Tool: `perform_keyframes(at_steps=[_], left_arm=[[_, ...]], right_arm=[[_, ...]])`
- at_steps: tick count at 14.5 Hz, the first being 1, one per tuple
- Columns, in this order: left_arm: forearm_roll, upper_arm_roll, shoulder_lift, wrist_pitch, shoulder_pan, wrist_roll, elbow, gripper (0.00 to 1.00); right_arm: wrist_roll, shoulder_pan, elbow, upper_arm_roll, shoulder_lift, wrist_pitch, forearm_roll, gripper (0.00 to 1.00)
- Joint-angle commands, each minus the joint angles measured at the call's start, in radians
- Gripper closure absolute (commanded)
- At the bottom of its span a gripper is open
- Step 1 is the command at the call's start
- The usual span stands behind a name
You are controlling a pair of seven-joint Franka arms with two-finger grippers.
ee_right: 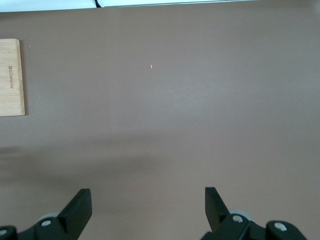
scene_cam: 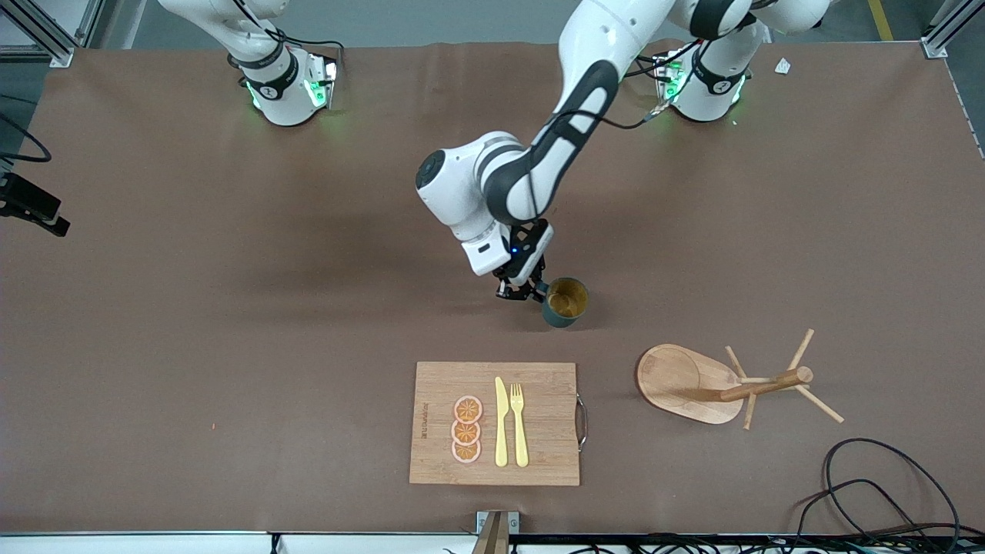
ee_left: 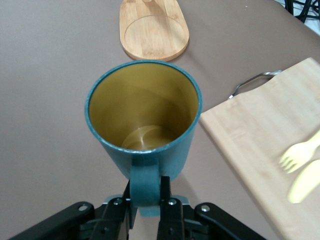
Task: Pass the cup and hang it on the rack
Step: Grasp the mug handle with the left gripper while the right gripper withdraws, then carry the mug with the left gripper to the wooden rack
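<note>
The dark teal cup (scene_cam: pixel 565 302) is upright over mid-table, its yellowish inside showing. My left gripper (scene_cam: pixel 529 291) is shut on the cup's handle; in the left wrist view the fingers (ee_left: pixel 170 207) clamp the handle below the cup (ee_left: pixel 145 115). The cup hangs above the table. The bamboo rack (scene_cam: pixel 758 383), with oval base, post and thin pegs, stands nearer the front camera, toward the left arm's end; its base (ee_left: pixel 152 30) shows past the cup. My right gripper (ee_right: pixel 147 200) is open and empty over bare table; its fingers show at the left edge of the front view.
A rectangular bamboo cutting board (scene_cam: pixel 539 431) with a metal handle lies near the front edge and carries a yellow knife (scene_cam: pixel 501 423), a yellow fork (scene_cam: pixel 519 423) and three orange slices (scene_cam: pixel 466 429). Black cables (scene_cam: pixel 877 492) lie at the front corner by the rack.
</note>
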Motion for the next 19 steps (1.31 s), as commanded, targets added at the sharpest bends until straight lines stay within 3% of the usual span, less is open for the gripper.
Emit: perform_keyframes(at_steps=[1, 6, 10, 14, 16, 19], left_arm=[[-0.151, -0.009, -0.158, -0.011, 0.084, 0.138, -0.030, 1.00], [-0.545, -0.011, -0.327, -0.011, 0.263, 0.379, -0.030, 1.00], [-0.878, -0.009, -0.398, -0.017, 0.442, 0.537, -0.033, 1.00], [-1.174, -0.009, -0.402, -0.100, 0.640, 0.655, -0.036, 1.00], [-1.302, -0.008, -0.392, -0.157, 0.716, 0.765, -0.048, 1.00], [-1.451, -0.009, -0.329, -0.201, 0.823, 0.857, -0.052, 1.00]], right_arm=[[0.004, -0.002, -0.019, 0.003, -0.017, 0.018, -0.013, 0.00], [0.005, -0.008, -0.022, 0.002, -0.017, 0.021, -0.010, 0.00], [0.005, -0.021, -0.097, 0.000, -0.043, 0.081, -0.010, 0.00], [0.007, -0.019, -0.113, 0.002, -0.052, 0.092, -0.009, 0.00], [0.008, -0.019, -0.181, 0.002, -0.091, 0.156, -0.010, 0.00], [0.013, -0.019, -0.223, 0.002, -0.124, 0.163, -0.009, 0.00]])
